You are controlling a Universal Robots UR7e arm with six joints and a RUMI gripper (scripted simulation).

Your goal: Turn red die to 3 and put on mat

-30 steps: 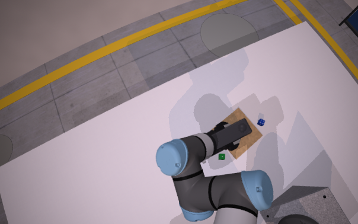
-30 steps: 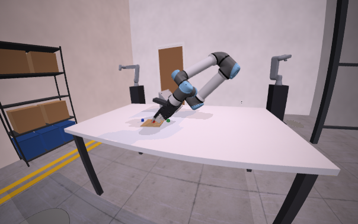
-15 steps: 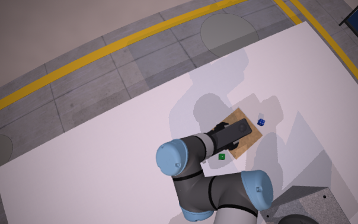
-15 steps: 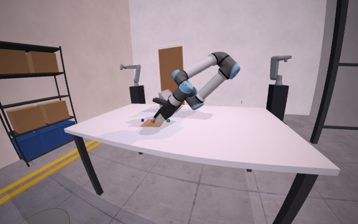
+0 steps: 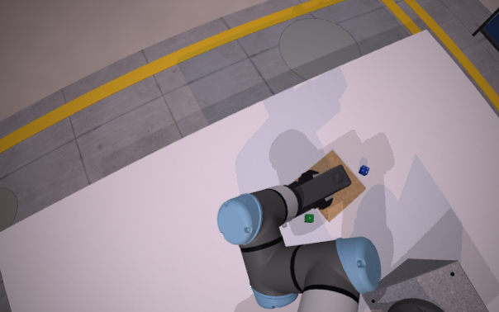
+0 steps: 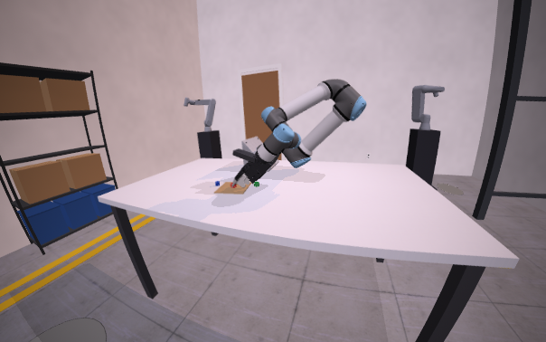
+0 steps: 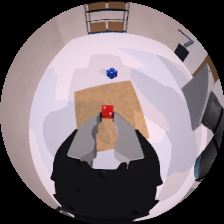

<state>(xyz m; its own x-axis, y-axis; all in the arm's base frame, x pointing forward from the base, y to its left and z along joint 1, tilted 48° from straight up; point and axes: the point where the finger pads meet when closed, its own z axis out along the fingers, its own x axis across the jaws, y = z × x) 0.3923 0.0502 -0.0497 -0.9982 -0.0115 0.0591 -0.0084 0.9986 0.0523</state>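
The red die (image 7: 107, 111) is hidden from above by the gripper (image 6: 234, 185) (image 7: 107, 112), its pips are blurred up close, and the near mat (image 5: 351, 187) (image 6: 230, 191) (image 7: 90, 100) is partly covered.

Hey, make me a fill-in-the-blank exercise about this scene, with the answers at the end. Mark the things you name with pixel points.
1. The die lying between the mat (image 5: 349, 187) (image 6: 224, 191) (image 7: 90, 102) and the shelf rack (image 6: 100, 136) in the wrist view is colored ____.
2. In the wrist view, the die at the fingertips of the hand (image 5: 316, 191) (image 6: 233, 185) (image 7: 107, 116) is colored ____.
3. The door (image 6: 261, 101) in the back wall is colored ____.
4. The bins (image 6: 74, 210) on the rack's lowest shelf are colored ____.

Missing words: blue; red; brown; blue.
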